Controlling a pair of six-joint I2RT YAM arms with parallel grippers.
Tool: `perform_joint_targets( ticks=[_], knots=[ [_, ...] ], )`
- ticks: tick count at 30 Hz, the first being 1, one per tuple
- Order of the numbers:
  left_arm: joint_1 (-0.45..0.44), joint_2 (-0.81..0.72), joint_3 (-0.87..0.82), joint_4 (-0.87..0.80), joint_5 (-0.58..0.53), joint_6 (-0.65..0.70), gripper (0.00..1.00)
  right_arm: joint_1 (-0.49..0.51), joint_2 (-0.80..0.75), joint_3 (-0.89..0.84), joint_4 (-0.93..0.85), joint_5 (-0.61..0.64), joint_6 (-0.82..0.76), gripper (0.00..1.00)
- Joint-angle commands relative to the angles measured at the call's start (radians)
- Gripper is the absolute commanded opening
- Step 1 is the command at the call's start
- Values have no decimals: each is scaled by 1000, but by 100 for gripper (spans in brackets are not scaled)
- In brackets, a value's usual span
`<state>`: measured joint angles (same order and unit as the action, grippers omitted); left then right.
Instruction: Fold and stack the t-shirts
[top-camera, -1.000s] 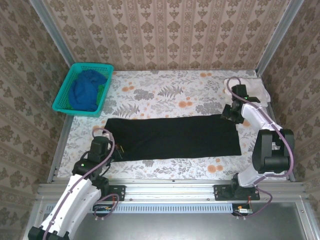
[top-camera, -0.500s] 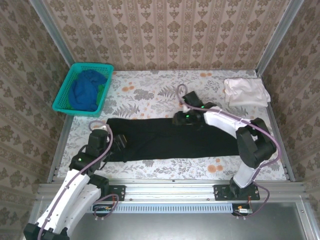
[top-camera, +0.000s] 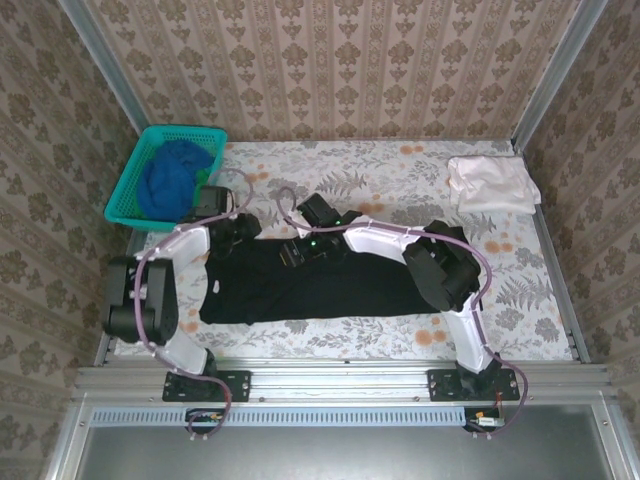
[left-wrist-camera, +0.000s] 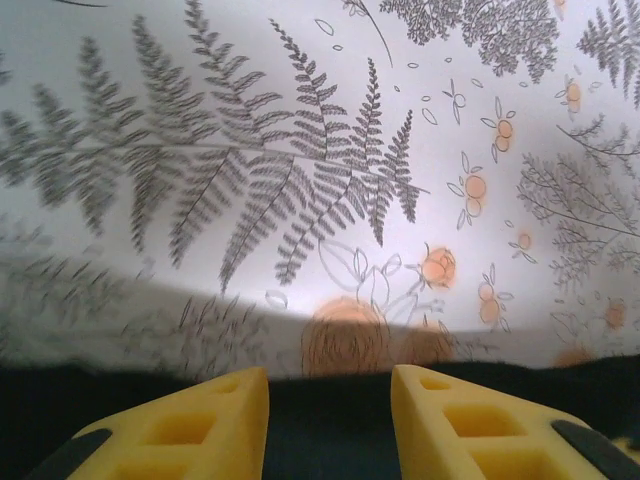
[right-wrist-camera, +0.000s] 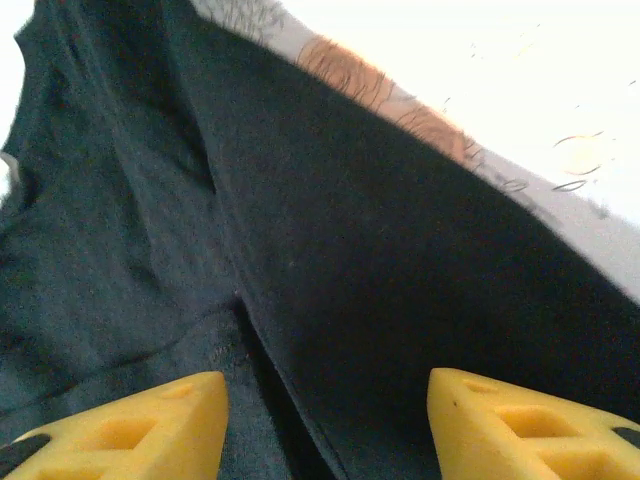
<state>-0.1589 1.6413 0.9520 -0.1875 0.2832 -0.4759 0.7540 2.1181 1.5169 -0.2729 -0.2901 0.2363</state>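
While one pale tee (top-camera: 490, 183) lies folded, the black t-shirt (top-camera: 300, 295) beneath my parted, empty jaws is half-folded, the blue tee (top-camera: 168, 185) unfolded.

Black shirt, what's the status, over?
Left claw open at far edge of black shirt. Right claw open above it. Shirt flat, unheld. Basket off to side.

Seen from above, both arms cover the far edge of the black t-shirt (top-camera: 340, 285), and the fingers of the left hand (top-camera: 240, 228) and right hand (top-camera: 297, 252) are too small to tell. The lower picture edge cuts off the yellow fingers (left-wrist-camera: 210, 420) in both wrist views. The bench's (left-wrist-camera: 120, 170) fern print blurs leftward.
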Motion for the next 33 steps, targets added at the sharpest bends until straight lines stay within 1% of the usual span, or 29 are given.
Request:
perform_joint_targets(
  ticks=[1, 4, 8, 10, 12, 14, 17, 20, 24, 26, 28, 30, 32, 33],
  knots=[
    [23, 107, 70, 3, 73, 72, 35, 31, 20, 46, -106, 52, -136, 56],
    [45, 181, 108, -10, 86, 82, 30, 40, -13, -3, -100, 70, -197, 55],
    [60, 214, 131, -13, 65, 99, 29, 41, -65, -72, -80, 72, -275, 55],
    [65, 225, 143, -17, 64, 103, 28, 42, -87, -97, -87, 85, -315, 51],
    [67, 231, 152, -19, 63, 108, 27, 42, -120, -137, -71, 79, -347, 50],
    [67, 238, 156, -21, 64, 108, 26, 42, -156, -182, -36, 48, -365, 50],
    [67, 244, 151, -14, 68, 108, 26, 42, -202, -227, -4, -31, -387, 51],
    [67, 238, 143, -13, 71, 107, 25, 42, -229, -258, -4, -64, -423, 50],
    [67, 161, 114, -32, 55, 109, 25, 40, -246, -259, -103, -58, -467, 48],
    [67, 101, 114, -67, 24, 118, 28, 41, -283, -274, -103, -17, -448, 48],
    [67, 35, 115, -107, -5, 131, 31, 43, -353, -328, -32, 10, -413, 50],
    [64, -23, 113, -142, -30, 141, 36, 53, -414, -373, 62, 37, -360, 54],
    [56, -72, 94, -153, -28, 145, 37, 82, -444, -390, 138, 84, -322, 59],
    [49, -91, 79, -140, -11, 145, 37, 105, -441, -385, 165, 78, -333, 59]
  ],
)
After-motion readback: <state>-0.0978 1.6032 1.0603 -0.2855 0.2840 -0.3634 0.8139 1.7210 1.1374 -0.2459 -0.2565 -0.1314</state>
